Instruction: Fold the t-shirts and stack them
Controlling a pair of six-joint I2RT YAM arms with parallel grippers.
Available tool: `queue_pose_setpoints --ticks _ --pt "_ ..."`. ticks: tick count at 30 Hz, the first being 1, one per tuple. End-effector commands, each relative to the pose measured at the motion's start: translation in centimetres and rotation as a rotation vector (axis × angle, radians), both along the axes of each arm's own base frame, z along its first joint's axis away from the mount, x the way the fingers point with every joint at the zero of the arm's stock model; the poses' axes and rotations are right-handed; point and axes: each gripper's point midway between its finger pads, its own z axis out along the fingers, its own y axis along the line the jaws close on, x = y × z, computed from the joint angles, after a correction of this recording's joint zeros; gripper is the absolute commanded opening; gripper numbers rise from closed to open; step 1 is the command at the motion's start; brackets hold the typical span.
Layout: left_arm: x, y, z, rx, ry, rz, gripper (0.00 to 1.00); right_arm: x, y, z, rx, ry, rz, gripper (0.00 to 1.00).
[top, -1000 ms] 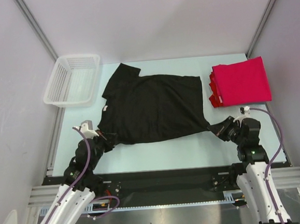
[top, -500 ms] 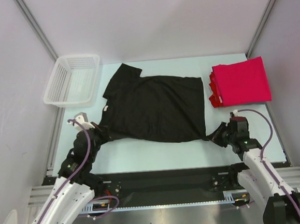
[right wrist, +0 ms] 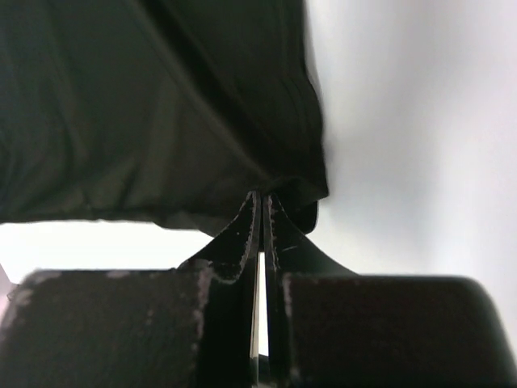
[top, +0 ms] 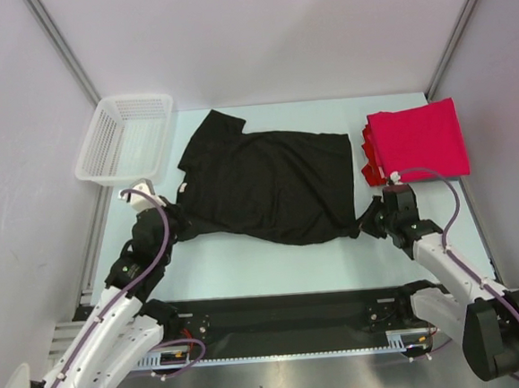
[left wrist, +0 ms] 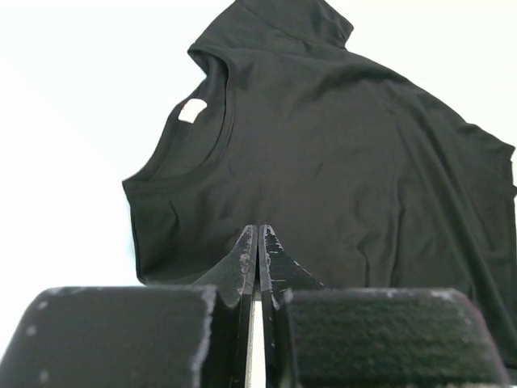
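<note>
A black t-shirt point(top: 268, 182) lies spread across the middle of the table, collar to the left. My left gripper point(top: 177, 226) is shut on its near left edge. In the left wrist view the closed fingertips point(left wrist: 258, 233) sit over the black t-shirt point(left wrist: 339, 153), whose collar and white label show. My right gripper point(top: 366, 225) is shut on the shirt's near right corner. In the right wrist view the cloth point(right wrist: 153, 105) bunches at the closed tips point(right wrist: 262, 196). The near hem sags between the two grippers. Folded red t-shirts point(top: 417, 141) lie stacked at the back right.
A white mesh basket point(top: 126, 138) stands at the back left, beside the shirt's sleeve. The red stack lies just beyond my right gripper. Grey walls and metal posts enclose the table on three sides.
The left gripper has moved away from the near edge toward the back and the right one has come down, carrying the shirt's near hem with them. The hem still runs between them.
</note>
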Motion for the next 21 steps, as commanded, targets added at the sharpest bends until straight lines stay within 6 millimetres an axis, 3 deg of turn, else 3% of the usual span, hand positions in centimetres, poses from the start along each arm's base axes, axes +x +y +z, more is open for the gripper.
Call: queue_pose_setpoints --ticks 1,4,6,12,14,21 --pt "1.8 -0.1 4.7 0.007 -0.125 0.017 0.04 3.6 -0.8 3.7 -0.066 -0.131 -0.02 0.01" --pt "2.7 -0.5 5.6 0.025 -0.141 0.007 0.04 4.9 -1.0 5.2 -0.075 -0.152 -0.027 0.01" --pt "3.6 -1.1 5.2 0.047 -0.12 -0.011 0.05 6.0 -0.8 6.1 -0.074 -0.169 -0.022 0.01" --pt "6.5 -1.7 5.0 0.141 -0.071 0.0 0.04 8.8 -1.0 6.7 -0.073 -0.165 -0.032 0.01" --pt "7.4 -1.8 5.8 0.151 -0.083 0.011 0.04 9.8 -1.0 7.0 -0.06 -0.169 -0.031 0.01" --pt "10.6 -2.5 4.5 0.206 -0.051 0.038 0.01 13.6 -1.6 7.3 -0.064 -0.156 -0.049 0.0"
